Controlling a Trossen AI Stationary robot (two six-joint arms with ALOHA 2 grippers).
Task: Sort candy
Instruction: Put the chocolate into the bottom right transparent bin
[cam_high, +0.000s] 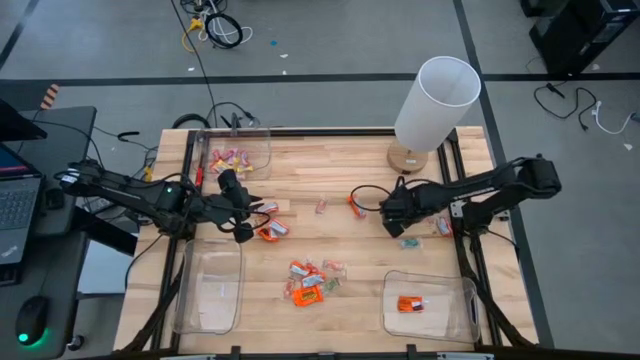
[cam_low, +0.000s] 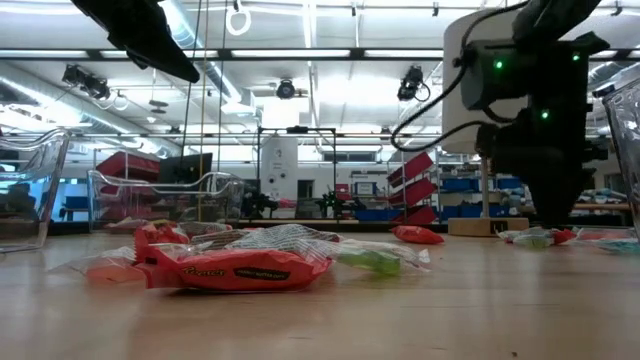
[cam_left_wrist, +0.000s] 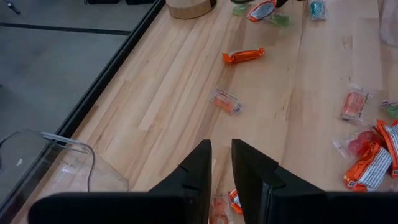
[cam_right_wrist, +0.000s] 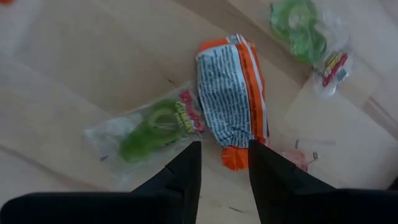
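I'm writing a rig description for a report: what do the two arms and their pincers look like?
Both are dark, jointed arms with black cables along them. The left arm shows a small green light, and the right arm shows green lights in the low view. Each pincer has two flat, tapered black fingers.

No wording clear enough to read: only blurred print on the orange wrapper and green-sweet wrappers.
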